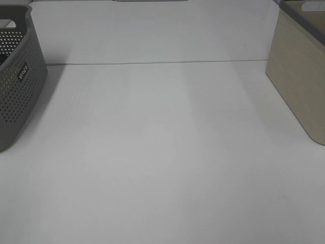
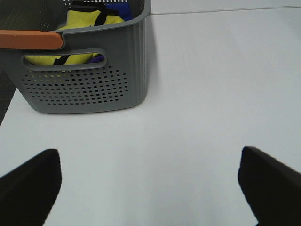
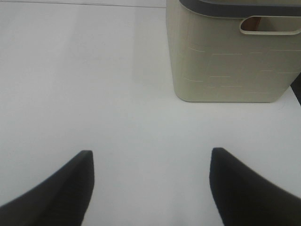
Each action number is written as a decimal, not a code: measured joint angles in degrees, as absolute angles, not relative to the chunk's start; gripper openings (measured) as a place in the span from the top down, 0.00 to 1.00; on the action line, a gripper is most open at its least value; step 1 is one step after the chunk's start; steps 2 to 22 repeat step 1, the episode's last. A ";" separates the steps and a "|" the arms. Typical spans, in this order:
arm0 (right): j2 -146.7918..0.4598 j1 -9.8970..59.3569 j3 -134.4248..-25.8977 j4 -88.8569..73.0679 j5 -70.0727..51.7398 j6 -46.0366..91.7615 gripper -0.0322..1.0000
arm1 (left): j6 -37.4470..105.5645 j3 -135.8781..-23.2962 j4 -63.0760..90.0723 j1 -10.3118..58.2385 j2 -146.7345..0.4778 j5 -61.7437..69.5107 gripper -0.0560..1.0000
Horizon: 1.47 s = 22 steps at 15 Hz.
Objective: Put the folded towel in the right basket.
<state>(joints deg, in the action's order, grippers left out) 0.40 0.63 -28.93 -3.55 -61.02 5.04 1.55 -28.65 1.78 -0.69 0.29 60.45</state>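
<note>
The right basket (image 1: 299, 76) is beige with a grey rim and stands at the table's right edge; it also shows in the right wrist view (image 3: 235, 52). No folded towel lies on the table. Yellow and blue cloth (image 2: 87, 21) lies inside the grey perforated left basket (image 2: 84, 80); whether it is the towel I cannot tell. My left gripper (image 2: 150, 188) is open and empty over bare table, short of the grey basket. My right gripper (image 3: 150, 188) is open and empty, short of the beige basket. Neither gripper shows in the exterior high view.
The grey basket (image 1: 18, 76) stands at the table's left edge. An orange bar (image 2: 30, 39) lies across its rim. A seam (image 1: 152, 63) runs across the white table (image 1: 162, 152) between the two baskets.
</note>
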 joint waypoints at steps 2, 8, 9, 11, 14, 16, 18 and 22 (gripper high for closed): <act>0.40 0.63 -28.93 -3.55 -61.02 5.04 0.33 | 1.55 -28.65 1.78 -0.69 0.29 60.45 0.03; 0.40 0.63 -28.93 -3.55 -61.02 5.04 0.33 | 1.55 -28.65 1.78 -0.69 0.29 60.45 0.03; 0.40 0.63 -28.93 -3.55 -61.02 5.04 0.33 | 1.55 -28.65 1.78 -0.69 0.29 60.45 0.03; 0.40 0.63 -28.93 -3.55 -61.02 5.04 0.33 | 1.55 -28.65 1.78 -0.69 0.29 60.45 0.03; 0.40 0.63 -28.93 -3.55 -61.02 5.04 0.33 | 1.55 -28.65 1.78 -0.69 0.29 60.45 0.03; 0.40 0.63 -28.93 -3.55 -61.02 5.04 0.33 | 1.55 -28.65 1.78 -0.69 0.29 60.45 0.03; 0.40 0.63 -28.93 -3.55 -61.02 5.04 0.33 | 1.55 -28.65 1.78 -0.69 0.29 60.45 0.03; 0.40 0.63 -28.93 -3.55 -61.02 5.04 0.33 | 1.55 -28.65 1.78 -0.69 0.29 60.45 0.03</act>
